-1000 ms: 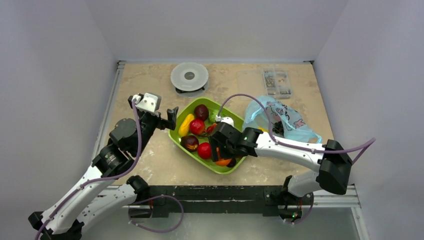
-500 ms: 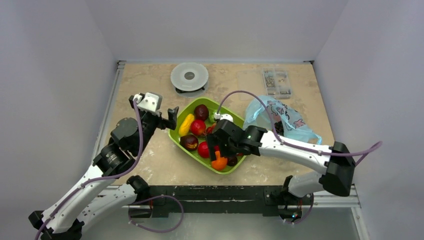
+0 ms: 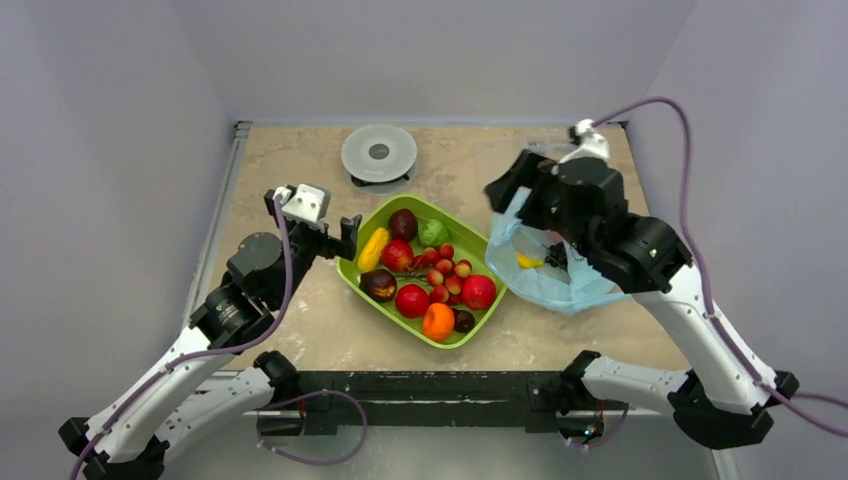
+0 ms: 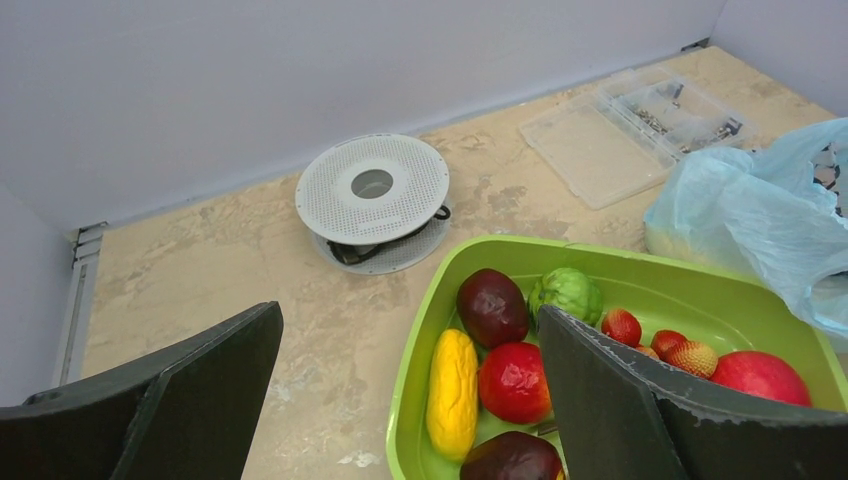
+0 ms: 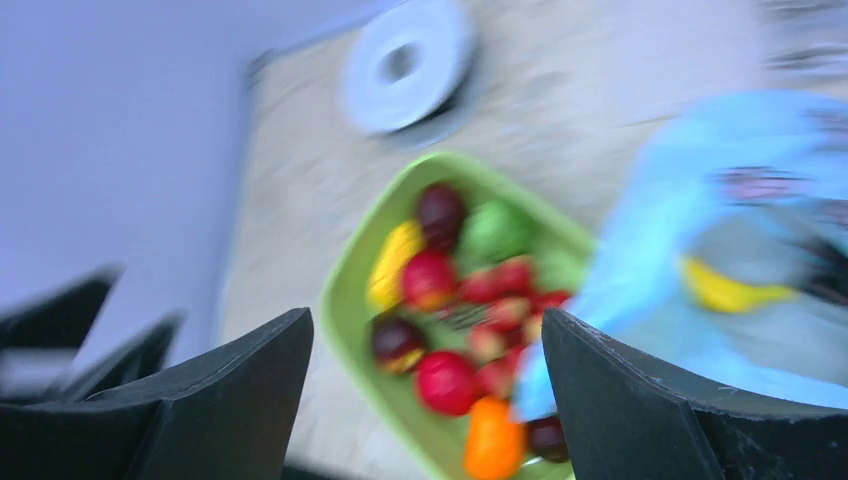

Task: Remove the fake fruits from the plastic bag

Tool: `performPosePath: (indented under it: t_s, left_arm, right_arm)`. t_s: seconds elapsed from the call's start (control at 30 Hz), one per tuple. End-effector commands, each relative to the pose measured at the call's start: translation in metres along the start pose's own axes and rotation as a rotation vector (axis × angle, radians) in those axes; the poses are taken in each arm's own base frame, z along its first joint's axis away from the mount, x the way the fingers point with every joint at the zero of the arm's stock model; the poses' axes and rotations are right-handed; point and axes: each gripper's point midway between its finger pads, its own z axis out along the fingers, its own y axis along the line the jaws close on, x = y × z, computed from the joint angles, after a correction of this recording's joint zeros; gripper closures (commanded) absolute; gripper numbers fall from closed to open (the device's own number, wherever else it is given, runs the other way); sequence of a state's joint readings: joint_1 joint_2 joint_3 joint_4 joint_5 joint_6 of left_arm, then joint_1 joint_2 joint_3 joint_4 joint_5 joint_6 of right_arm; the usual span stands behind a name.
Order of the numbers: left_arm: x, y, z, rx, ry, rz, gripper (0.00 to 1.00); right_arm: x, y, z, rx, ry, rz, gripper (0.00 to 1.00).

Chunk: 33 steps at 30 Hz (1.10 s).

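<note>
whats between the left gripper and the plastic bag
The green tray, loaded with fake fruits, lies between the left gripper and the plastic bag. The top external view shows this, with only a strip of bare table on either side of the tray.

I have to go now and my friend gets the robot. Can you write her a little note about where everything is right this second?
Left gripper: open, empty, by the left edge of the green tray.
Right gripper: open, empty, raised above the plastic bag.
Done: the orange, red fruits, dark purple fruits and a yellow fruit lie in the tray.
Left: a banana and a dark lump beside it, probably the grape bunch, are inside the bag. Take those out next.
</note>
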<state>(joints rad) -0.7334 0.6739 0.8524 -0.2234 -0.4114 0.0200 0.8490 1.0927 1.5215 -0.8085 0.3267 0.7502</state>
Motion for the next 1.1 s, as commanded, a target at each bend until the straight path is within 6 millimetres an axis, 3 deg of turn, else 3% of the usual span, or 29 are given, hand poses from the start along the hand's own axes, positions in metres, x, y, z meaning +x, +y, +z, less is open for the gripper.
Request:
performPosePath:
  t_s: [0.0, 0.13, 0.23, 0.43, 0.57, 0.7, 0.77, 0.83, 0.9, 1.07]
  left_arm:
    - [-0.005, -0.011, 0.005, 0.049, -0.013, -0.013, 0.0]
    - [-0.003, -0.019, 0.007, 0.081, -0.001, -0.01, 0.0]
    - [0.0, -0.023, 0.009, 0.095, 0.013, -0.004, 0.0]
    - [0.005, -0.03, 0.012, 0.119, 0.031, 0.005, 0.0]
    - [0.01, -0.05, 0.015, 0.21, 0.05, 0.023, 0.0]
    - [0.021, -0.097, 0.014, 0.406, 0.112, 0.02, 0.01]
    - [0.025, -0.123, 0.016, 0.465, 0.135, -0.024, 0.01]
    - [0.035, -0.148, 0.022, 0.505, 0.202, -0.109, 0.01]
    - [0.04, -0.167, 0.029, 0.506, 0.277, -0.245, 0.01]
    - [0.059, -0.209, 0.052, 0.472, 0.36, -0.465, 0.0]
  right_arm:
    - [-0.02, -0.135, -0.018, 0.492, -0.097, 0.072, 0.17]
    - [0.003, -0.209, -0.014, 0.69, -0.041, 0.118, 0.21]
    - [0.032, -0.244, -0.002, 0.707, 0.052, 0.185, 0.37]
    - [0.095, -0.244, 0.037, 0.556, 0.265, 0.264, 0.49]
    - [0.117, -0.251, 0.056, 0.539, 0.28, 0.347, 0.61]
    - [0.129, -0.27, 0.072, 0.611, 0.274, 0.447, 0.53]
    - [0.125, -0.273, 0.082, 0.616, 0.257, 0.482, 0.51]
    - [0.119, -0.278, 0.088, 0.644, 0.23, 0.504, 0.41]
    - [0.118, -0.281, 0.093, 0.652, 0.217, 0.532, 0.33]
    - [0.118, -0.287, 0.096, 0.676, 0.182, 0.6, 0.31]
